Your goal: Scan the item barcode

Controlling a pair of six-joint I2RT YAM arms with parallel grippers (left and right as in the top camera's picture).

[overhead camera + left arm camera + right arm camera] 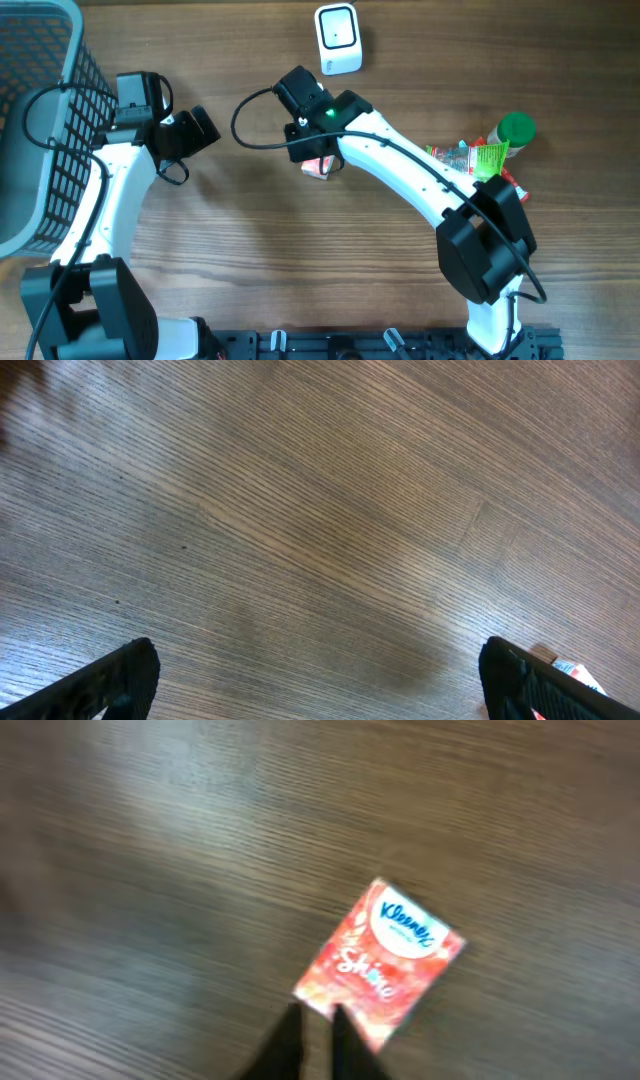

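Tissue pack [385, 960], below right gripper [313, 1016] tips

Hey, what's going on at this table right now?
The right pincer is shut above a red Kleenex pack lying on the table; it isn't gripping it. The left pincer hangs open over bare wood beside the basket. The white scanner sits beyond; the pack isn't at it yet.

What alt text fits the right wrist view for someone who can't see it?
A red-orange Kleenex tissue pack sits angled across the wood table, slightly blurred. The right gripper's dark fingers are closed together above the pack; they aren't pinching it.
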